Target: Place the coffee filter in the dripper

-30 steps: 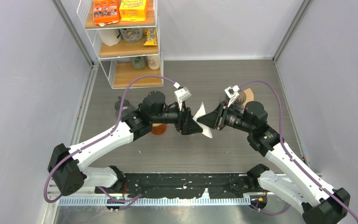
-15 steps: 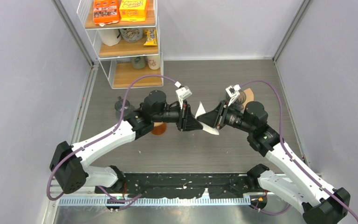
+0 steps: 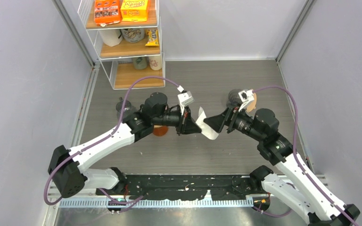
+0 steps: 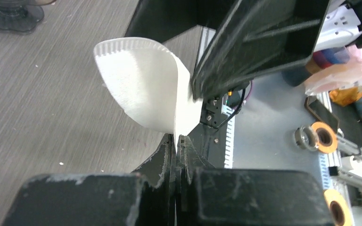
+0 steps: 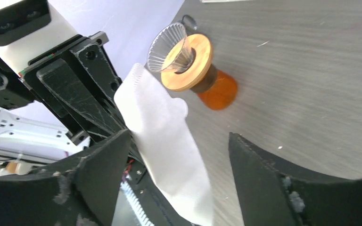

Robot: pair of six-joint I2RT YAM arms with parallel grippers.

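Observation:
The white paper coffee filter (image 3: 207,131) hangs in the air between the two arms. My left gripper (image 3: 194,126) is shut on its lower edge, and the left wrist view shows the filter (image 4: 146,84) fanning up from the pinched jaws (image 4: 176,137). My right gripper (image 3: 213,122) stands open around the filter (image 5: 165,136), its fingers spread wide on either side without touching it (image 5: 178,137). The dripper (image 5: 181,59), a clear ribbed cone in a wooden collar on an amber base, stands on the table beyond; in the top view it (image 3: 160,130) sits mostly hidden under the left arm.
A wire shelf rack (image 3: 122,42) with boxes and cups stands at the back left. A dark glass piece with a tan disc (image 3: 243,98) sits behind the right gripper. A small glass item (image 3: 121,106) lies left of the left arm. Grey walls enclose the table.
The left gripper has closed on the filter. The right gripper has opened, let go of it and drawn back slightly to the right.

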